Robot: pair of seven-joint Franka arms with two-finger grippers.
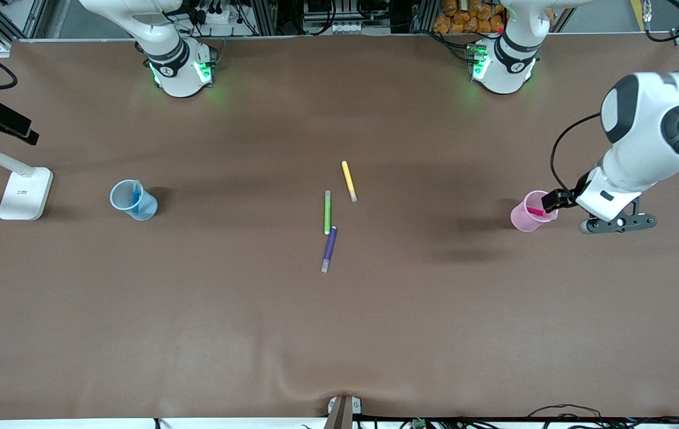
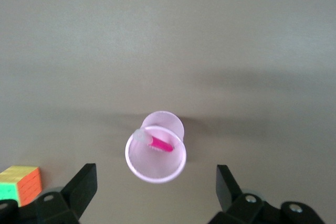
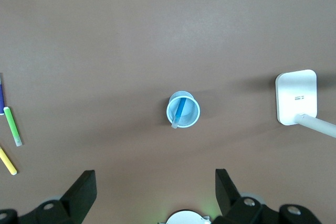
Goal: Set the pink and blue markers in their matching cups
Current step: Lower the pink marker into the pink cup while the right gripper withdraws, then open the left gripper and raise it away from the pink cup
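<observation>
Pink cup, blue cup, Rubik's cube and lamp stand on the table (image 1: 435, 328); green marker (image 1: 327, 213), purple marker (image 1: 329, 249) and yellow marker (image 1: 349, 180) (mid-table) obstruct.

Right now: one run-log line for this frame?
pink marker: in pink cup | blue marker: in blue cup | left gripper: open over pink cup | right gripper: open, waiting

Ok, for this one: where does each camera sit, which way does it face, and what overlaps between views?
Front view: high across the table, facing both arm bases; shows the left gripper over the table beside the pink cup, and the blue cup.
Left wrist view: looks straight down between its open jaws onto the pink cup holding the pink marker.
Right wrist view: looks down from high up, jaws open, onto the blue cup holding the blue marker.
Shared: front and right wrist views both show the green marker.
</observation>
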